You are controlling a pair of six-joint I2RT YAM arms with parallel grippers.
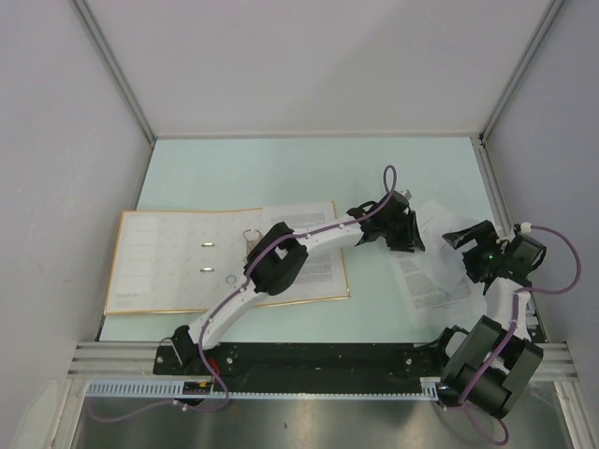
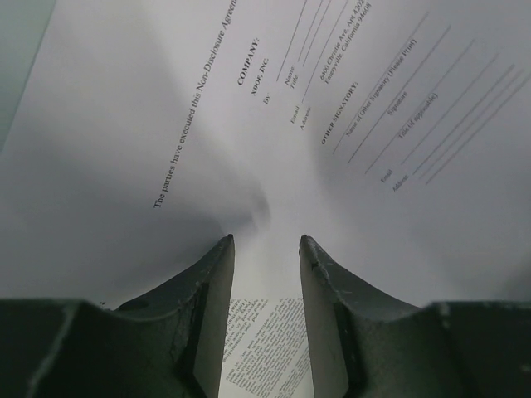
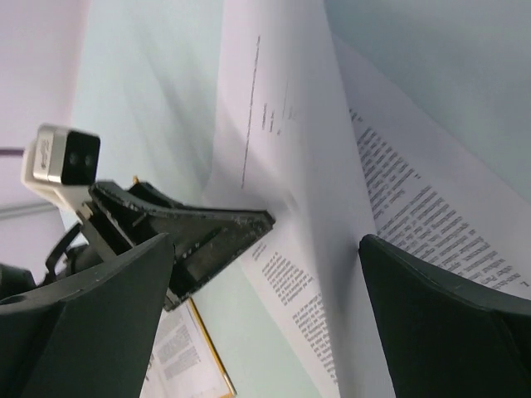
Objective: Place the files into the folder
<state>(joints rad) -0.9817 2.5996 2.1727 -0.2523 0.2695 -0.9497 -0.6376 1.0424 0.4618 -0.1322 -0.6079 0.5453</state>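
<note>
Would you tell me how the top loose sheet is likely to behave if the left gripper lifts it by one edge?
Probably floppy: the top sheet bows upward at the left gripper. Likely light and slippery, lying loose on another printed sheet. Thin, so it may crease where pinched.

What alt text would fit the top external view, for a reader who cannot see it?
Seen from above, the left end effector reaches past the open orange folder to loose printed files lying on the pale table to its right. The right end effector, open, is beside the same sheets.
</note>
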